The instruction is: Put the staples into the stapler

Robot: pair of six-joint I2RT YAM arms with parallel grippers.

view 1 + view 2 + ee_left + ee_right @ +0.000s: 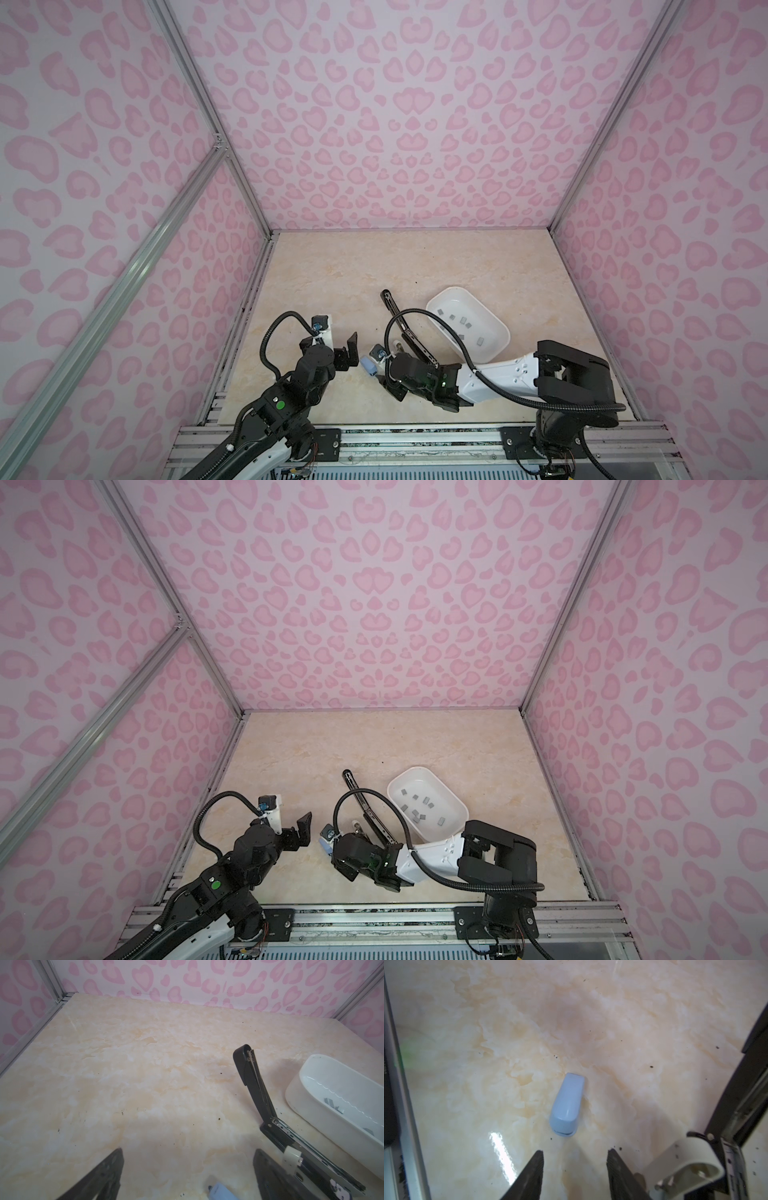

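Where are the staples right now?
In both top views the staples lie loose inside the tray, right of centre, just to the right of the opened black stapler.

Beige marble-pattern table (353, 266) spreading across the enclosure floor, dark specks (651, 1066) dotting it. White oblong tub (453, 300) sitting right of centre, lying at an angle to table edges. Pale-blue plastic object (568, 1105) lying flat near front, apart from tub. Pink heart-print walls (395, 104) enclosing three sides. Aluminium rails (415, 434) running along front.
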